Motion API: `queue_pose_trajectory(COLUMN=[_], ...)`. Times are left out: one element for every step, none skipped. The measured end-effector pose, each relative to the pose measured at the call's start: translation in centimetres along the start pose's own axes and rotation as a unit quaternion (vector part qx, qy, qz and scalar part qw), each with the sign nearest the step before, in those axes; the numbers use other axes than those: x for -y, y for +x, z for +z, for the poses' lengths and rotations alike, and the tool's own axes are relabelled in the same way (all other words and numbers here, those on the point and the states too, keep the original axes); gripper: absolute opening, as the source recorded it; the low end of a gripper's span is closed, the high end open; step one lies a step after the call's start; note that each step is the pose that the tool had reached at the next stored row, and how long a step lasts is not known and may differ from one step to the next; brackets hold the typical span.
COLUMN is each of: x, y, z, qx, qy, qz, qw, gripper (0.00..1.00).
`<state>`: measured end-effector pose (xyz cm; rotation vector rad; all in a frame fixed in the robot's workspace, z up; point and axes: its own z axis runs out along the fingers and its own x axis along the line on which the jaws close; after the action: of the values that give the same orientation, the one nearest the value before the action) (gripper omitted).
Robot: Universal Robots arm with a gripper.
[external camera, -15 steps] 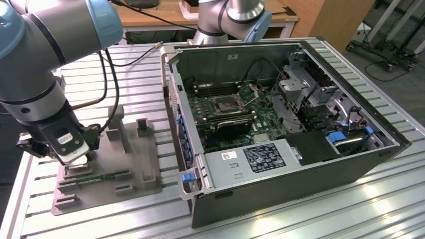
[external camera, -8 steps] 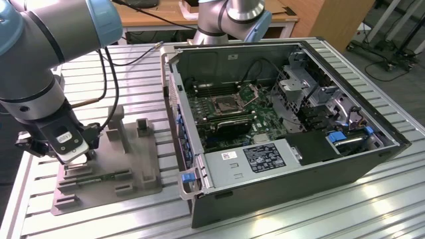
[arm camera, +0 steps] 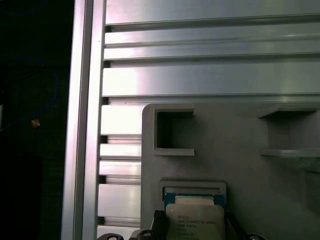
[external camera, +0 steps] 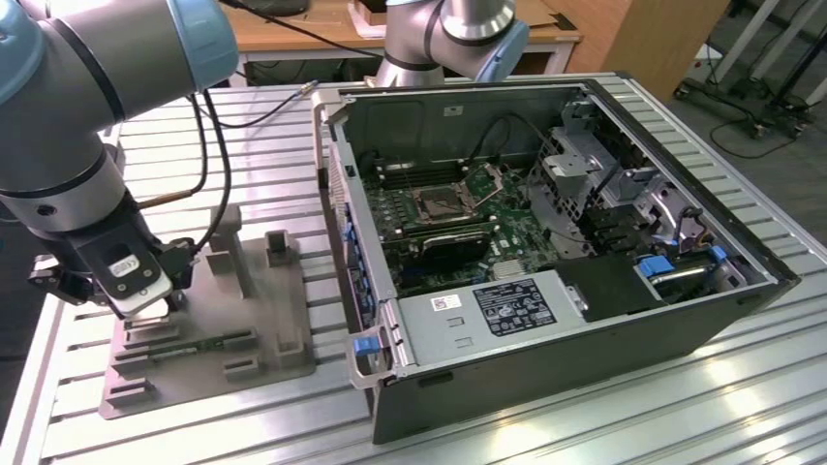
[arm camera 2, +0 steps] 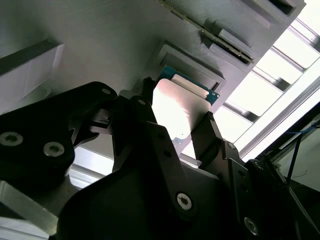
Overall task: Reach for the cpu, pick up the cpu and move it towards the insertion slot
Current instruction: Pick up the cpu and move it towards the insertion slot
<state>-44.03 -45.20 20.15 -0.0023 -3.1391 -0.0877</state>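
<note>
My end effector (arm camera 2: 176,111) straddles the cpu (arm camera 2: 181,99), which sits at a recess in the grey fixture (external camera: 252,291) on the worktop (external camera: 595,426). I grip it.

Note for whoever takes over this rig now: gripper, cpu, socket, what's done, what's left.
The gripper looks shut on the cpu, low over the grey fixture.
The cpu is at its recess in the fixture; lifted or not, I cannot tell.
The insertion slot is on the motherboard in the open computer case, far from the gripper.
Done: the reach. Left: the carry to the slot.
</note>
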Motion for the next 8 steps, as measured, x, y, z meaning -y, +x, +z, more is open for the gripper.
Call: queue_pose_trajectory(x=[0.0,0.0,0.0,0.0,-0.01,-0.01,-0.01,-0.01], y=[0.0,0.0,0.0,0.0,0.0,0.0,0.0,0.0], z=[-0.02,-0.05,-0.08,-0.1,-0.12,-0.14,-0.16,-0.18], qx=[0.0001,0.0,-0.0001,0.0,0.0,0.0,0.0,0.0], qy=[0.0,0.0,0.0001,0.0,0.0,0.0,0.0,0.0], qz=[0.0,0.0,0.0,0.0,0.0,0.0,0.0,0.0], qw=[1.0,1.0,1.0,1.0,1.0,1.0,1.0,1.0], gripper=[0.55,0.55,0.55,0.55,0.55,0.55,0.55,0.55])
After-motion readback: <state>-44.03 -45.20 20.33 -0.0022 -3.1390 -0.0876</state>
